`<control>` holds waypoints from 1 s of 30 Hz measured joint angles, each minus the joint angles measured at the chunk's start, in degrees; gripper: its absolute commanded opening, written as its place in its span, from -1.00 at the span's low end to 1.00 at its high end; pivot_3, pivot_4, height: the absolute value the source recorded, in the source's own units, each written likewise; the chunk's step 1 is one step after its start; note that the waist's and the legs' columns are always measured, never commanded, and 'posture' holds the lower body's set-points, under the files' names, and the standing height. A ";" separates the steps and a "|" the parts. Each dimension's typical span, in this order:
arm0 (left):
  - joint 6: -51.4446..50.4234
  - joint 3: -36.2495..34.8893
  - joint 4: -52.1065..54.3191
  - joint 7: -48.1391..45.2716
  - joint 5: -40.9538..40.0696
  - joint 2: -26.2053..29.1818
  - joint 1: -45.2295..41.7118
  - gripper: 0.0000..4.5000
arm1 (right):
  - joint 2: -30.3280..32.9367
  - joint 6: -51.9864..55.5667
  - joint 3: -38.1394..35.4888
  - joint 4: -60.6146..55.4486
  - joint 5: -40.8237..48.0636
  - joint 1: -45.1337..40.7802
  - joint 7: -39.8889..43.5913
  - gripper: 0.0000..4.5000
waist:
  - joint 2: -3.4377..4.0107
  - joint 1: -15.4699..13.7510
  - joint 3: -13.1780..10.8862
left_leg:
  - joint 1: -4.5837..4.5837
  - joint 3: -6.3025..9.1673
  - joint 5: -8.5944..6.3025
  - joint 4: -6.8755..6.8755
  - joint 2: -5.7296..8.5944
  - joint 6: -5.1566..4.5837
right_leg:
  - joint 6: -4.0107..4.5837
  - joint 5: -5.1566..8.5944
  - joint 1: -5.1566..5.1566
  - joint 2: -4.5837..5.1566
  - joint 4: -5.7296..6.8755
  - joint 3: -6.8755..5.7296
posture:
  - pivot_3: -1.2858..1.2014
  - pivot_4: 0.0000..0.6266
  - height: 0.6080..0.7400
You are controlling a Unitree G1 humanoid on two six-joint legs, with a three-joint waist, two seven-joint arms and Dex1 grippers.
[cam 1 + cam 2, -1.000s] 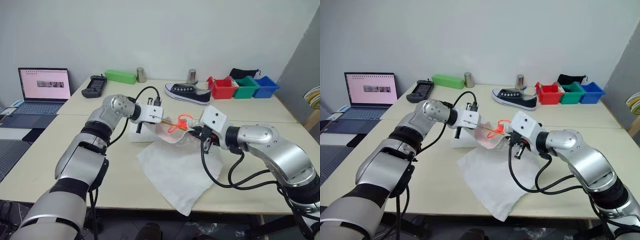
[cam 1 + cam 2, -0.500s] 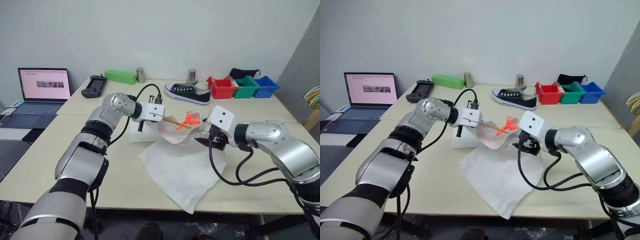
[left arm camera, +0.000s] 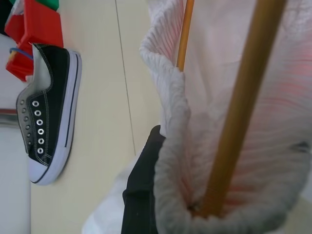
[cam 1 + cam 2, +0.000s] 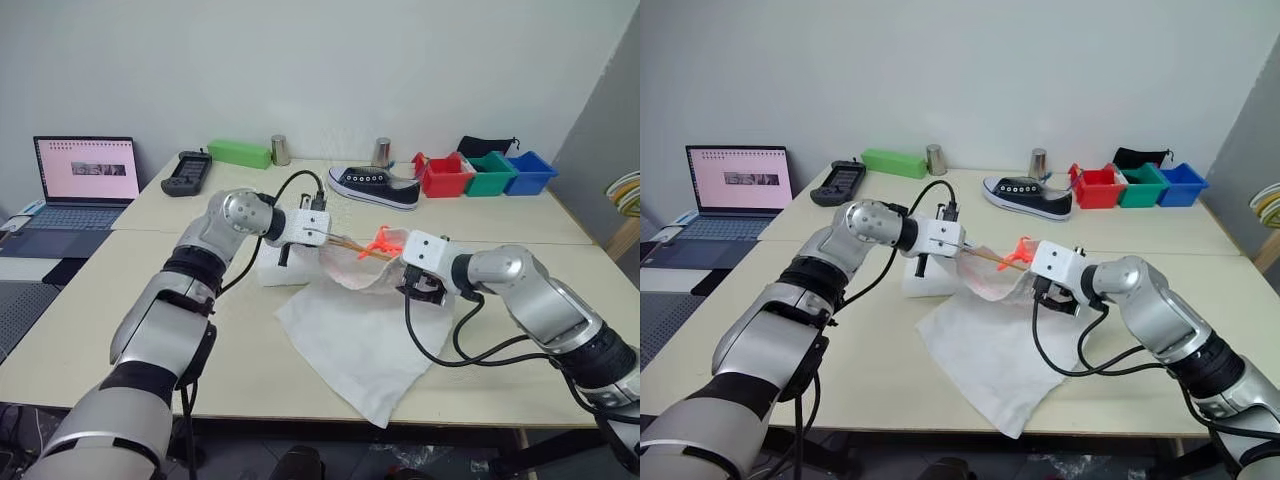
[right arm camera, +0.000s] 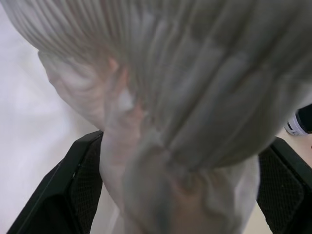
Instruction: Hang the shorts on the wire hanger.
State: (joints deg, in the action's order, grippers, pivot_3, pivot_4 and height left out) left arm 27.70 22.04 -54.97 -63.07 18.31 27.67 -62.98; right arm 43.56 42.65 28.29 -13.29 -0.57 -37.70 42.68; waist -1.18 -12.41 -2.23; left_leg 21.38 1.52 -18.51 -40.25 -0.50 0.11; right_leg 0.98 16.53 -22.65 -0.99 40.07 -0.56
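The white shorts (image 4: 355, 340) lie spread on the table with their gathered waistband (image 3: 168, 146) lifted. My left gripper (image 4: 318, 235) is shut on the gold-yellow wire hanger (image 3: 234, 122), which runs inside the waistband. The shorts' orange drawstring shows at the waistband. My right gripper (image 5: 183, 187) is open at the right end of the raised waistband. Its two black fingers (image 5: 80, 183) stand wide apart on either side of the bunched cloth without pinching it. From the head, the right gripper (image 4: 1042, 290) sits low against the shorts.
A white box (image 4: 278, 270) sits under my left wrist. At the back stand a black sneaker (image 4: 375, 187), red, green and blue bins (image 4: 446, 178), two metal cups (image 4: 283, 150), a green box (image 4: 240, 153) and a black controller (image 4: 187, 172). A laptop (image 4: 85, 170) is at the far left.
My right gripper has opened and let go of the waistband, then turned and sunk lower beside it. The orange drawstring now lies bunched at the waistband. The left arm held still.
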 measured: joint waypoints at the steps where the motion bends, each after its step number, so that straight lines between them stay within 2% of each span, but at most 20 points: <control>1: 0.02 0.00 0.57 -0.07 -0.01 0.10 0.16 -1.00 | -0.01 -0.49 -0.01 0.52 -0.65 -0.15 0.13 0.71 | 0.00 -0.06 0.00 | 0.00 0.01 0.00 0.00 0.00 0.00 | 0.00 0.00 0.00 0.00 0.00 0.00 | 0.28 -1.00 1.00; 6: -0.23 0.00 1.86 0.16 0.00 0.79 0.36 -1.00 | -0.27 -3.73 0.05 1.58 -3.15 -0.32 1.48 0.20 | 0.00 -0.22 0.00 | 0.01 0.00 0.00 0.00 0.01 0.00 | 0.00 0.00 0.00 0.02 -0.01 0.00 | 0.29 -1.00 1.00; 12: -1.37 0.00 1.86 1.39 0.06 0.72 0.35 -1.00 | 0.25 -8.07 0.53 2.48 -7.71 -0.05 2.94 -0.57 | 0.00 -0.24 0.00 | 0.01 0.01 0.00 0.00 0.02 0.00 | 0.00 0.00 0.00 0.02 0.00 0.00 | 0.29 -1.00 1.00; 16: -1.57 0.00 1.86 2.06 0.07 0.54 0.35 -1.00 | 0.24 -9.84 0.79 3.29 -9.96 0.25 3.53 -0.95 | 0.00 -0.22 0.00 | 0.00 0.01 0.00 0.00 0.01 0.00 | 0.00 0.00 0.00 0.02 0.00 0.01 | 0.28 -1.00 1.00; 25: -1.51 0.00 1.84 2.63 0.25 0.17 0.35 -1.00 | -0.09 -10.95 0.39 3.81 -12.40 0.55 3.59 -1.00 | 0.00 -0.22 0.00 | 0.00 0.01 0.00 0.00 0.01 0.00 | 0.00 0.00 0.00 0.02 0.00 0.01 | 0.28 -1.00 1.00; 26: -1.26 0.00 1.78 2.65 0.26 0.18 0.35 -0.75 | -0.24 -10.95 0.24 3.99 -12.48 0.55 3.65 -1.00 | 0.00 -0.22 0.00 | 0.00 0.01 0.00 0.00 0.02 0.00 | 0.00 0.00 0.00 0.02 0.01 0.01 | 0.28 -1.00 1.00; 27: -0.75 0.00 1.73 2.60 0.15 0.15 0.35 -0.70 | -0.37 -10.96 0.21 4.21 -12.76 0.55 3.68 -1.00 | 0.00 -0.23 0.00 | 0.00 0.01 0.00 0.00 0.01 0.00 | 0.00 0.00 0.00 0.02 0.01 0.01 | 0.28 -1.00 1.00; 30: 0.63 0.00 1.57 2.47 -0.03 -0.03 0.27 -0.38 | -0.76 -10.91 0.15 4.83 -13.82 0.55 3.74 -1.00 | 0.00 -0.23 0.00 | 0.00 0.00 0.00 0.00 0.02 0.01 | 0.00 0.00 0.00 0.03 0.00 0.03 | 0.28 -1.00 1.00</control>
State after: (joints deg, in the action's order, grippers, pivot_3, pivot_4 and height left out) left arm 28.33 22.04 -53.40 -60.60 18.28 27.64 -62.71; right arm 42.80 31.74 28.44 -8.46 -14.39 -37.14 46.42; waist -1.18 -12.64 -2.23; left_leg 21.38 1.52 -18.50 -40.25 -0.48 0.11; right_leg 0.98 16.53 -22.65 -0.96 40.08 -0.53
